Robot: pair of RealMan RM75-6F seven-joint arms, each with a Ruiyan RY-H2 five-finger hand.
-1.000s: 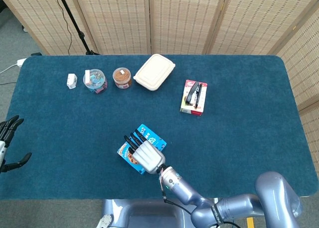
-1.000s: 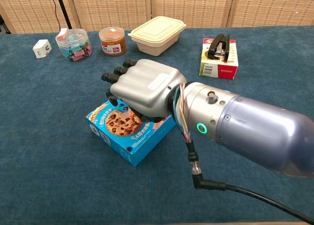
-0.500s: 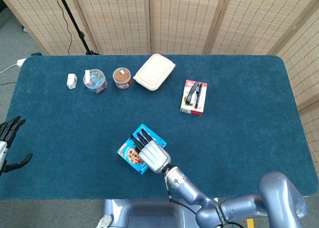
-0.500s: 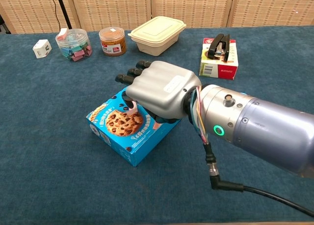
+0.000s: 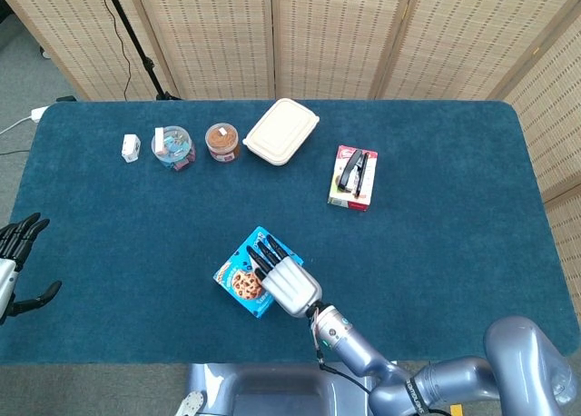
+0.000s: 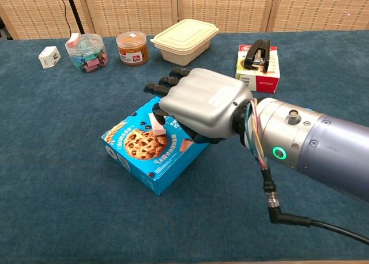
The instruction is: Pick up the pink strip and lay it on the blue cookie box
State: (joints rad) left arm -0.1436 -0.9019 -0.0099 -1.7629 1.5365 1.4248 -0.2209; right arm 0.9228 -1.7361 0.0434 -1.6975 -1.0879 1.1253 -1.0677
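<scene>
Looking down, head view: right hand (image 5: 289, 280) hovered over blue cookie box (image 5: 251, 275); left hand (image 5: 16, 262) idle at table (image 5: 436, 252) edge, fingers spread, empty.

Chest view: pink strip (image 6: 157, 129) lay on box lid, at thumb tip; contact unclear. Strip judged light, stiff; pinch by its edges. Clear tub (image 6: 86, 51) held coloured clips.

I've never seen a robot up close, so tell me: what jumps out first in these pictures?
The big silver right hand fills the middle of the chest view, hovering over a bright blue cookie box near the front of the dark blue table. A small pink strip shows on the box just under the fingers. Along the far edge stand a cream lidded food container and a red-and-white box with a black stapler on it.
</scene>
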